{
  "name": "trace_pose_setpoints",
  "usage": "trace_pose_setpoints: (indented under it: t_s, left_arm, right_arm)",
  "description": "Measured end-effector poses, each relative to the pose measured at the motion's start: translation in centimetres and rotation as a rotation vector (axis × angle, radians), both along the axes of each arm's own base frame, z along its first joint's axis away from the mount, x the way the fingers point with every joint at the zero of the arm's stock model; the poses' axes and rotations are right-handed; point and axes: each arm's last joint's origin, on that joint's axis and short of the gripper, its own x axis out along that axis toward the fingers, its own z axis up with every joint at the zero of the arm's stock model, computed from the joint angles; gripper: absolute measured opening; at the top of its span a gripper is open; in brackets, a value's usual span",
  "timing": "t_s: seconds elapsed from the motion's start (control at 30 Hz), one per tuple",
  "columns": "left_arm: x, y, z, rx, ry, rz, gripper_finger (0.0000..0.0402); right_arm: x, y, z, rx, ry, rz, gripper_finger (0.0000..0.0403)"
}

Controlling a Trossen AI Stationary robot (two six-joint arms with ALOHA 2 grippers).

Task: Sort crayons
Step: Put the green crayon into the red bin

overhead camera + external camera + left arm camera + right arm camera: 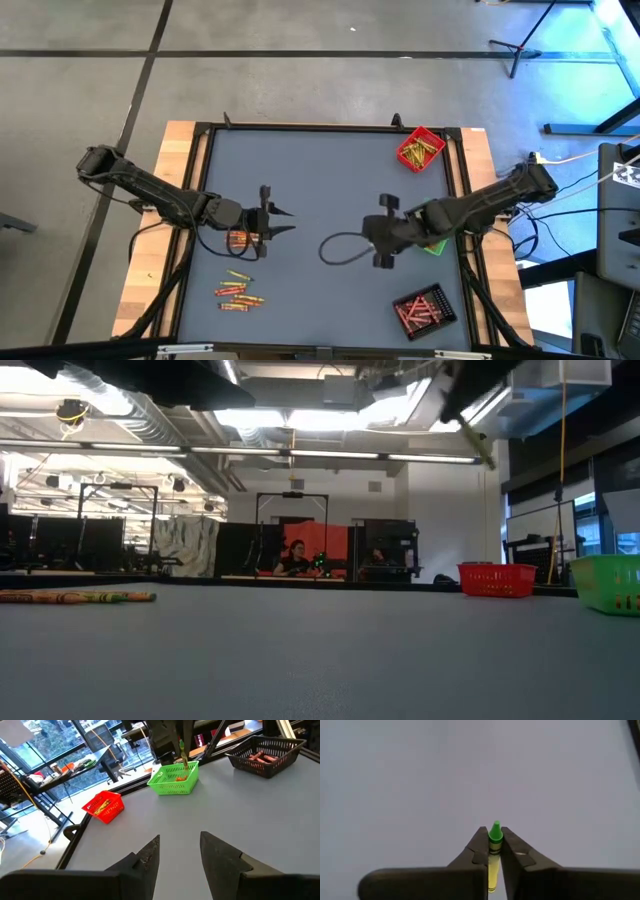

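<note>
Holding a green crayon [494, 836] pinched between its tips, our right gripper [385, 232] hangs near the centre of the high view, just left of the green basket [436, 244]. Our left gripper [266, 224] stands spread and empty at centre left, above the loose crayons [238, 292] lying at the lower left of the worktop [320, 180]. We think the thin crayon could slip or turn in the pinch, and then fall beside the red basket rather than in it, or land in the green basket or the black basket [425, 308].
</note>
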Motion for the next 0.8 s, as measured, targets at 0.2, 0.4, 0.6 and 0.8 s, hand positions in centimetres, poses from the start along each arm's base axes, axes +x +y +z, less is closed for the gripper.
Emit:
trace_pose_setpoints:
  t_s: [0.2,0.4,0.6,0.8]
  left_arm:
    - [0.0,0.0,0.0,0.0,0.0,0.0,0.0125]
    - [0.0,0.0,0.0,0.001,0.0,0.0,0.0125]
    - [0.0,0.0,0.0,0.001,0.001,0.0,0.0125]
    - [0.0,0.0,0.0,0.003,0.005,0.0,0.0125]
  right_arm:
    - [-1.9,-0.2,-0.5,-0.123,0.091,-0.16,0.0023]
    - [-3.4,-3.0,-0.1,-0.297,0.158,-0.344,0.0017]
    - [-4.4,-7.7,0.9,-0.347,0.153,-0.496,0.0019]
    - [-6.3,-13.5,0.0,-0.363,0.167,-0.655,0.002]
